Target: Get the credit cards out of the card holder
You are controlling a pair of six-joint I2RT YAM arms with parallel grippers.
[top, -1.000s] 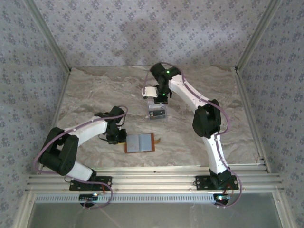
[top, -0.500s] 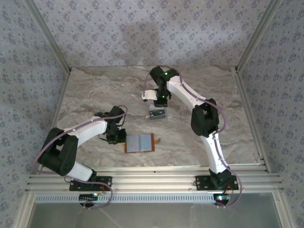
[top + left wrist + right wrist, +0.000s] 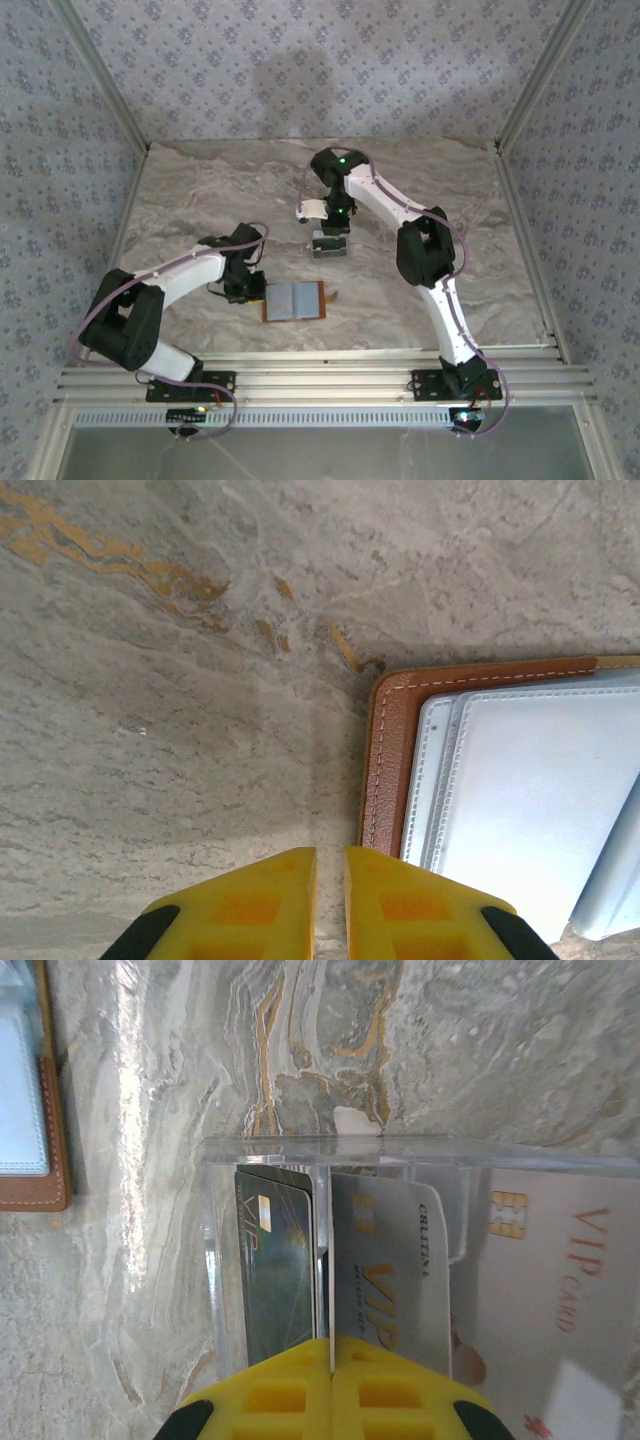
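Nearest, along the front: a ribbed metal rail (image 3: 320,382) carrying both arm bases. Just past it, on the marbled table (image 3: 200,190): the card holder (image 3: 295,300). Lies open and flat, grey-blue lining up, stitched brown rim around it, a small tab poking from its right edge. Shows layered pale pockets in the left wrist view.

At its left edge: the left gripper (image 3: 330,865), pointing down at the table just beside the brown corner. Yellow fingers all but closed, only a thin slit between them, with nothing in it.

Further out, well apart from the holder and near the middle of the table: a clear plastic rack (image 3: 260,1148). Holds the credit cards (image 3: 390,1300) in its slots. A dark card (image 3: 275,1280) and a grey card (image 3: 400,1230) marked VIP sit side by side, split by a clear divider. A whitish-pink card (image 3: 560,1280) with a gold chip sits beside the grey one, behind the clear wall.

Directly over the rack, and covering part of it in the overhead view: the right gripper (image 3: 330,1360), hanging fingers-down. Fingers shut tight, in line with the divider, covering the lower edges of the dark and grey cards. Nipping a thin card edge-on, its pale edge running up from between the fingertips.

Beyond, more table, then the patterned back wall (image 3: 300,70).
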